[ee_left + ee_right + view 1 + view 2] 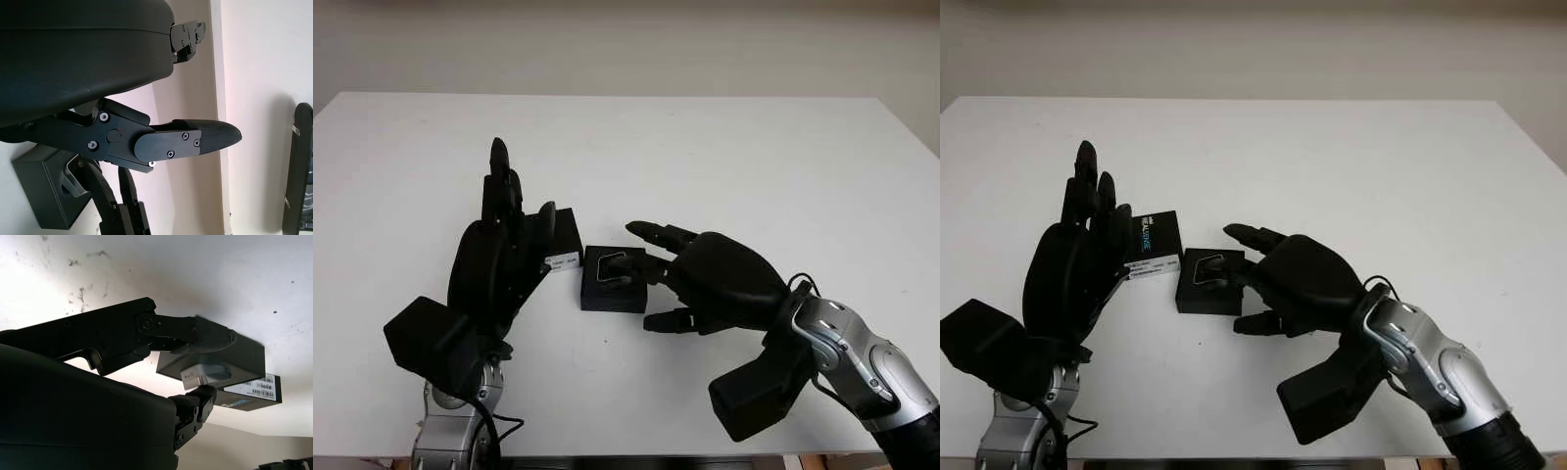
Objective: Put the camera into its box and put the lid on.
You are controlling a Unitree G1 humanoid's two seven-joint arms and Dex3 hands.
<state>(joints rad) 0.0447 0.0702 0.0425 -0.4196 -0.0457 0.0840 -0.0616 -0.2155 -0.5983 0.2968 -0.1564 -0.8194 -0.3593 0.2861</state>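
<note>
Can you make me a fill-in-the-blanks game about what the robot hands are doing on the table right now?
1. The open box sits on a table whose colour is ____.
2. The silver camera is being reached for by the fingers of the robot's ____ hand.
3. The left hand is beside the lid and holds ____.
4. The lid, with a white label, lies to the robot's ____ of the box.

Missing words: white; right; nothing; left

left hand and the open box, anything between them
The lid with its white label lies between the left hand and the open box, as the right eye view shows.
</note>
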